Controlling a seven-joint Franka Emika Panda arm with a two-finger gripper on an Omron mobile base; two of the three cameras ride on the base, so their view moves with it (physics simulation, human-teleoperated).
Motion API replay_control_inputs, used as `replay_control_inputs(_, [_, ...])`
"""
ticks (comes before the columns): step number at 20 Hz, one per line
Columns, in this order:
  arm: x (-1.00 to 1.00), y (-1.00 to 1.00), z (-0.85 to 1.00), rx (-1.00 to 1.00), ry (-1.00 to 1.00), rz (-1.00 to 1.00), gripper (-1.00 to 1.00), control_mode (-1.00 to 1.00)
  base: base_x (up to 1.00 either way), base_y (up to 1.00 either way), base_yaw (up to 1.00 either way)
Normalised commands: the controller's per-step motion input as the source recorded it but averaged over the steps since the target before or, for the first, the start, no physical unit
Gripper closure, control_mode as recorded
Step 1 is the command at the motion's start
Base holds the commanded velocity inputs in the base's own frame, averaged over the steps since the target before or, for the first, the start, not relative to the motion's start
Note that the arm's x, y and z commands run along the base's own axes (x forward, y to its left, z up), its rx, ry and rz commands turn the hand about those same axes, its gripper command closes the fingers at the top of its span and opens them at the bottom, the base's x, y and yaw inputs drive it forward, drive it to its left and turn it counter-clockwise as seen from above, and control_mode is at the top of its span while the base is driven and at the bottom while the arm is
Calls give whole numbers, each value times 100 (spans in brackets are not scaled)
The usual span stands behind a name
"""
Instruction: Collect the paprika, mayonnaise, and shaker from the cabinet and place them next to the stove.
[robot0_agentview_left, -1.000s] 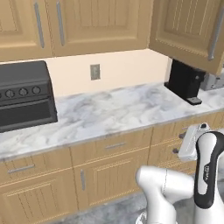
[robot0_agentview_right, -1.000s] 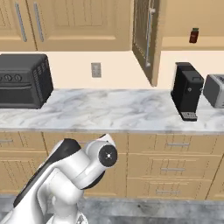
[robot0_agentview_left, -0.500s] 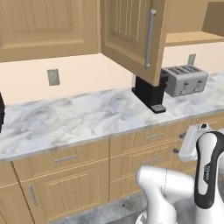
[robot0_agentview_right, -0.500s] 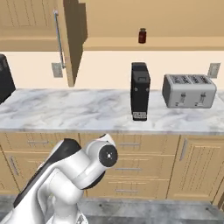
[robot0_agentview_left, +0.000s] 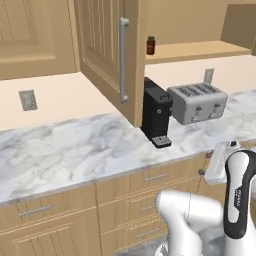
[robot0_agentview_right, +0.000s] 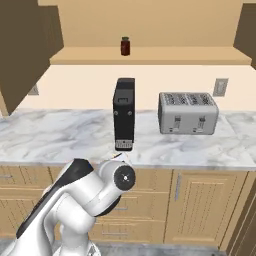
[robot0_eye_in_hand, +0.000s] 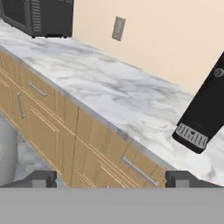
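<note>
My gripper (robot0_eye_in_hand: 111, 178) sits low, in front of the base cabinets, pointing across the marble counter (robot0_eye_in_hand: 109, 92). Fingertips (robot0_eye_in_hand: 41, 178) are spread wide apart at the bottom of the hand view, nothing between them, so it's open & empty.

Paprika (robot0_agentview_right: 125, 46) stands upright on the cabinet shelf (robot0_agentview_right: 150, 55), alone, left of the shelf's middle in the right base view. In the left base view the same jar (robot0_agentview_left: 150, 45) sits just right of the open door's edge. Cabinet (robot0_agentview_left: 200, 50) is open; its door (robot0_agentview_left: 105, 50) swings out toward me w/ the long grey bar handle (robot0_agentview_left: 123, 60) on its face. Can't see mayo or shaker in these views.

Directly under the paprika, on the counter: black coffee machine (robot0_agentview_right: 124, 114), upright. Silver 4-slot toaster (robot0_agentview_right: 188, 113) stands near it on the right, apart from it. Wall outlet (robot0_agentview_right: 219, 87) is behind the toaster, another outlet (robot0_agentview_left: 27, 100) further left along the wall. In the hand view the coffee machine (robot0_eye_in_hand: 205, 113) shows tilted at right, and a black toaster oven (robot0_eye_in_hand: 41, 17) sits at the far end of the counter. Wood drawers (robot0_agentview_left: 155, 177) w/ short handles run below the counter.
</note>
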Motion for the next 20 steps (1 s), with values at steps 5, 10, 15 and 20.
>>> replay_control_inputs(5, [0, 0, 0, 0, 0, 0, -100, 100, 77, -54, 3])
replay_control_inputs(10, [0, 0, 0, 0, 0, 0, -100, 100, 73, -53, 3])
replay_control_inputs(15, [0, 0, 0, 0, 0, 0, -100, 100, 68, -46, 1])
replay_control_inputs(20, [0, 0, 0, 0, 0, 0, -100, 100, 73, -21, 0])
